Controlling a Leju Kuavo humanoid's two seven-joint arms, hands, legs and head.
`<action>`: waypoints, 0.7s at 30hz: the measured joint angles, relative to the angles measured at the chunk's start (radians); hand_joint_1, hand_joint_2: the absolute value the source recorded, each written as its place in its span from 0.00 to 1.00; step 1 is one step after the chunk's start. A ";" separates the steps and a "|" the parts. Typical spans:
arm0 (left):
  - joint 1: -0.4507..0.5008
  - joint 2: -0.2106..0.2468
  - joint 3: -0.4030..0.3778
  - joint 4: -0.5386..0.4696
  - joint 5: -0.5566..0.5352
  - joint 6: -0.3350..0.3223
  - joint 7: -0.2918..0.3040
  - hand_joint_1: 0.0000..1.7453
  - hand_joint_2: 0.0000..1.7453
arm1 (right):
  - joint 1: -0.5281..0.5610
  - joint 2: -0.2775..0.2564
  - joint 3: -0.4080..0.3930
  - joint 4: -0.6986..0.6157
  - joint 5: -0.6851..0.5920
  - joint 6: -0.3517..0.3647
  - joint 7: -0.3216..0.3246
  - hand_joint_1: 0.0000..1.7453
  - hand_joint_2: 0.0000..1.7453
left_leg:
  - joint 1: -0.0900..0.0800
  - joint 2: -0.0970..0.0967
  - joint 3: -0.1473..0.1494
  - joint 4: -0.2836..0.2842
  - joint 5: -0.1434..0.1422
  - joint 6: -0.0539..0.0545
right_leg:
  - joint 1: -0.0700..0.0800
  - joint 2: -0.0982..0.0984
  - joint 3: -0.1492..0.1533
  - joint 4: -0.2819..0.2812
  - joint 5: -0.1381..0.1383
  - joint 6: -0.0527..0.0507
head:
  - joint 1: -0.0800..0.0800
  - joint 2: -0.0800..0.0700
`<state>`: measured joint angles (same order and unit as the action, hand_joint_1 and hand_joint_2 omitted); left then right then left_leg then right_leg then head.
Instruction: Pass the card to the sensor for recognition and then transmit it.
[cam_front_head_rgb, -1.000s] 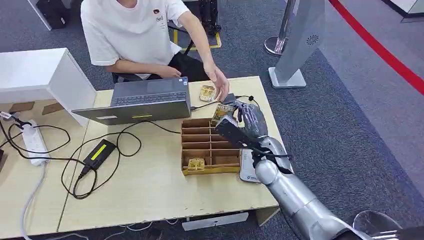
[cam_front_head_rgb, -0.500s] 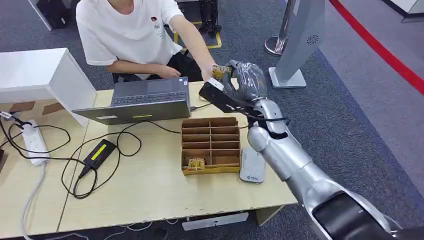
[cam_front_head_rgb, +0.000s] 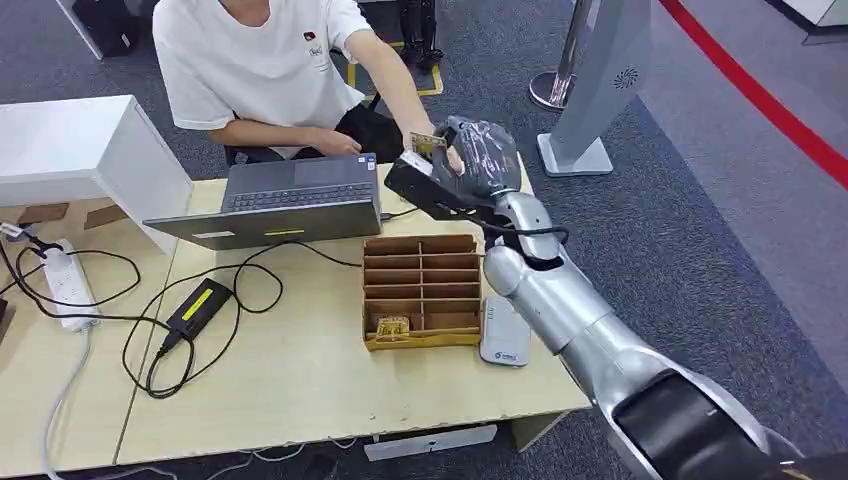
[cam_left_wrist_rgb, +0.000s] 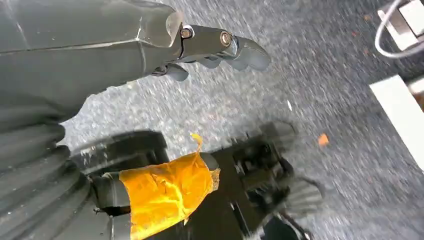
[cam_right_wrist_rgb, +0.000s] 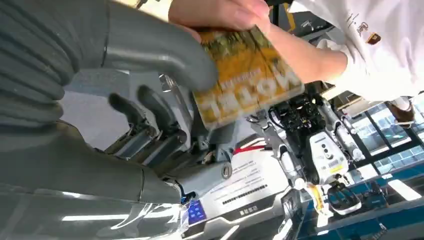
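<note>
My right hand (cam_front_head_rgb: 478, 158) is raised above the table's far edge, pinching a yellow patterned card (cam_front_head_rgb: 426, 143) between thumb and fingers. The seated person's hand (cam_front_head_rgb: 441, 152) reaches in and touches the same card. In the right wrist view the card (cam_right_wrist_rgb: 248, 76) sits under my grey thumb (cam_right_wrist_rgb: 165, 56), and the person's fingers (cam_right_wrist_rgb: 225, 12) grip its far edge. The white sensor (cam_front_head_rgb: 503, 336) lies flat on the table beside the cardboard organiser (cam_front_head_rgb: 420, 262). My left hand (cam_left_wrist_rgb: 220, 46) hangs over the carpet, fingers loosely apart, holding nothing.
Another yellow card (cam_front_head_rgb: 391, 326) lies in the organiser's front-left slot. A laptop (cam_front_head_rgb: 285, 205) stands open at the back of the table, with a power adapter (cam_front_head_rgb: 198, 303), cables and a power strip (cam_front_head_rgb: 64, 283) to the left. A white box (cam_front_head_rgb: 90, 150) occupies the back left.
My right arm rose with the card from above the organiser up towards the person, then shifted slightly left. The person's hand lifted from the table and now grips the card.
</note>
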<state>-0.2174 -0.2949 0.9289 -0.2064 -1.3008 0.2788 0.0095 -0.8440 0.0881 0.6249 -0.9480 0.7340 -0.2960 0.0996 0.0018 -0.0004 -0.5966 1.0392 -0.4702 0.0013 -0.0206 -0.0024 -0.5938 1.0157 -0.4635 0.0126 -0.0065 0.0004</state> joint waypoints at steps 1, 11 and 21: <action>0.000 0.000 0.000 0.000 0.006 -0.003 -0.004 0.00 1.00 | 0.000 0.001 0.001 0.003 0.002 -0.001 -0.003 0.00 1.00 | 0.000 0.000 0.000 0.000 0.000 0.000 | 0.000 0.000 0.000 0.000 0.000 0.000 | 0.000 0.000; 0.000 -0.001 0.000 0.000 0.008 0.009 -0.007 0.00 1.00 | 0.008 0.001 0.005 0.004 0.018 -0.002 -0.008 0.00 1.00 | 0.000 0.000 0.000 0.000 0.001 0.000 | 0.000 0.000 0.000 0.000 0.000 0.000 | 0.000 0.000; 0.003 0.001 0.000 0.000 0.016 0.025 0.002 0.00 1.00 | 0.039 -0.089 -0.005 0.008 0.080 -0.023 0.016 0.00 1.00 | 0.000 0.000 0.000 0.001 0.001 0.000 | 0.000 0.000 0.000 -0.001 0.001 0.000 | 0.000 0.000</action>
<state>-0.2144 -0.2941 0.9289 -0.2064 -1.2844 0.3040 0.0114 -0.8050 -0.0010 0.6199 -0.9400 0.8144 -0.3193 0.1160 0.0016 -0.0007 -0.5963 1.0398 -0.4695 0.0010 -0.0209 -0.0026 -0.5937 1.0148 -0.4626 0.0130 -0.0065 0.0000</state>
